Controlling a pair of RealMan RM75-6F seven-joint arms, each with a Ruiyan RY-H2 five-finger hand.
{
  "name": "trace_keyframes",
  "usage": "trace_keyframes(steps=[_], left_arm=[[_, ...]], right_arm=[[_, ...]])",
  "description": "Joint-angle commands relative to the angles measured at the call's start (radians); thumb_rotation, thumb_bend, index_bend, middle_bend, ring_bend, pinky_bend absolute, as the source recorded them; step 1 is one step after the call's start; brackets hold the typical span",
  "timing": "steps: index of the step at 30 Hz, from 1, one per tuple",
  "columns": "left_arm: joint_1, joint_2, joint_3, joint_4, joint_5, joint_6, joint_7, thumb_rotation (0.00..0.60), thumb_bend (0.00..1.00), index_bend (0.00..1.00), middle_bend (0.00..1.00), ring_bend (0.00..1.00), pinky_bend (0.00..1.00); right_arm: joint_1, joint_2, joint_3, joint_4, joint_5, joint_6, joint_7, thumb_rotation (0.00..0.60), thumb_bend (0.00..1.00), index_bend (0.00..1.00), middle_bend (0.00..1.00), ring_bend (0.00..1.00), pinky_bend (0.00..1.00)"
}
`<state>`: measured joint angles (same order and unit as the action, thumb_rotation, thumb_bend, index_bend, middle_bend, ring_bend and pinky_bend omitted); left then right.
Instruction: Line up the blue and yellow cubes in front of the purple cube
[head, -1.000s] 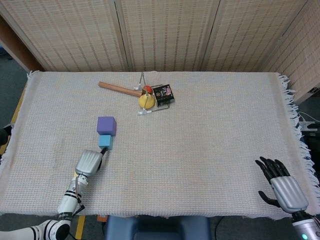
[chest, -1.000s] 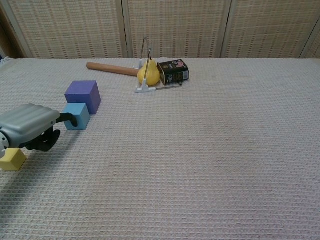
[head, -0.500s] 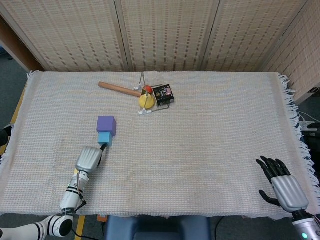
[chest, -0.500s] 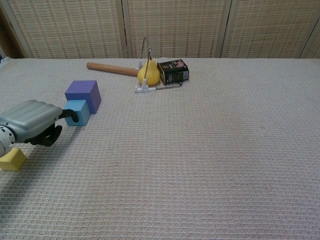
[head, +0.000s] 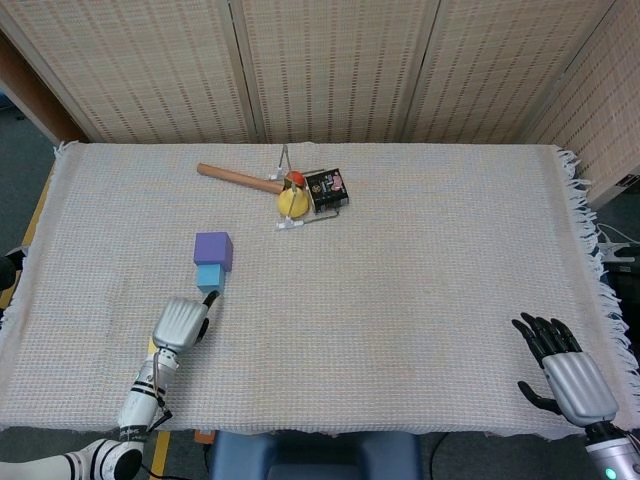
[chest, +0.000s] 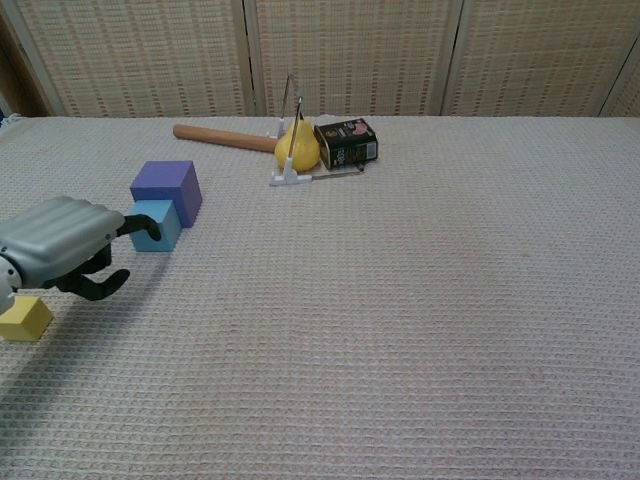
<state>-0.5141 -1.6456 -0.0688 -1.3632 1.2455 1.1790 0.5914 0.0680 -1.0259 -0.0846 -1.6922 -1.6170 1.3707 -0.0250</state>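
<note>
a woven cloth is spread over the table. the blue cube is set touching the purple cube, and the yellow cube is seen beside the left robot hand, curled, holding nothing. the right robot hand is spread open

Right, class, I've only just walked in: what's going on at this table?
A two-armed robot is lining up cubes. The blue cube sits directly in front of the purple cube, against it. The left robot hand is just before the blue cube with fingers curled, one fingertip at its face. The yellow cube lies apart, near the table's front edge under that hand, not yet in line. The right robot hand rests open at the near right corner, holding nothing.
</note>
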Motion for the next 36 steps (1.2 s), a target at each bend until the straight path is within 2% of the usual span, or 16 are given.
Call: trace_keyframes(steps=[1,5,10,19,27,36], left_arm=[[0.039,0.065,0.035,-0.107,0.05,0.053,-0.027,0.6,0.43,0.25,1.0,1.0,1.0],[0.081,0.158,0.072,-0.238,0.062,0.073,-0.058,0.6,0.41,0.25,1.0,1.0,1.0],[0.127,0.212,0.113,-0.267,0.061,0.09,-0.073,0.6,0.41,0.25,1.0,1.0,1.0],[0.17,0.199,0.139,-0.197,0.068,0.09,-0.093,0.6,0.4,0.24,1.0,1.0,1.0],[0.188,0.163,0.129,-0.129,0.065,0.09,-0.072,0.6,0.4,0.25,1.0,1.0,1.0],[0.2,0.147,0.107,-0.075,0.052,0.084,-0.079,0.6,0.4,0.31,1.0,1.0,1.0]], right_arm=[[-0.001,0.002,-0.003,0.0,-0.006,0.004,0.003,0.6,0.05,0.0,0.0,0.0,0.0],[-0.002,0.003,-0.007,-0.001,-0.017,0.006,0.004,0.598,0.05,0.0,0.0,0.0,0.0],[-0.003,0.004,-0.01,-0.004,-0.027,0.012,0.006,0.599,0.05,0.0,0.0,0.0,0.0],[0.0,-0.004,-0.015,-0.007,-0.031,-0.001,-0.014,0.599,0.05,0.0,0.0,0.0,0.0],[-0.002,-0.004,-0.014,-0.008,-0.026,0.001,-0.017,0.599,0.05,0.0,0.0,0.0,0.0],[-0.004,-0.004,-0.016,-0.011,-0.031,0.004,-0.02,0.599,0.05,0.0,0.0,0.0,0.0]])
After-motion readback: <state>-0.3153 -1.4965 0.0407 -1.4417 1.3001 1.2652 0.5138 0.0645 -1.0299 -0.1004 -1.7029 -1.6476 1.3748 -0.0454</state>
